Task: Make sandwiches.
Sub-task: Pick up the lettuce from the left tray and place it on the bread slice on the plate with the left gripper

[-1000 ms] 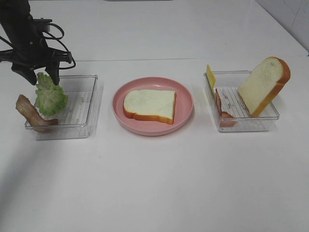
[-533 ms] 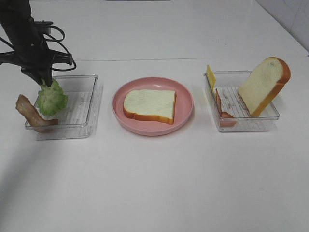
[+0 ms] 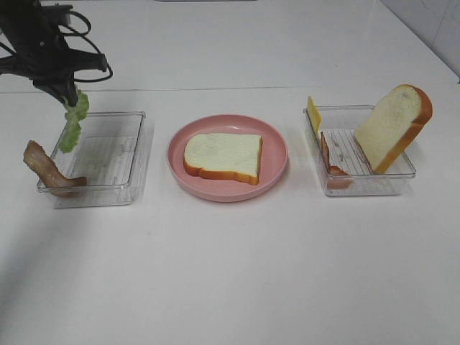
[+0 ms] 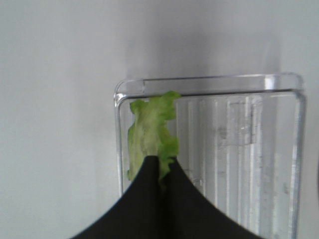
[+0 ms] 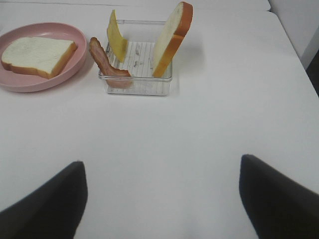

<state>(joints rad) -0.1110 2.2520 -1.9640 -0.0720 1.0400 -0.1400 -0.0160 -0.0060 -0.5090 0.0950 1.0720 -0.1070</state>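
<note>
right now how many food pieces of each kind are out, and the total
bread: 2
bacon: 2
lettuce: 1
cheese: 1
total: 6

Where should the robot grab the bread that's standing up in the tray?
I'd pinch the standing bread slice near its top crust, coming down from above with the jaws across its two flat faces. It leans on edge in the clear tray, and its top pokes well above the walls.
</note>
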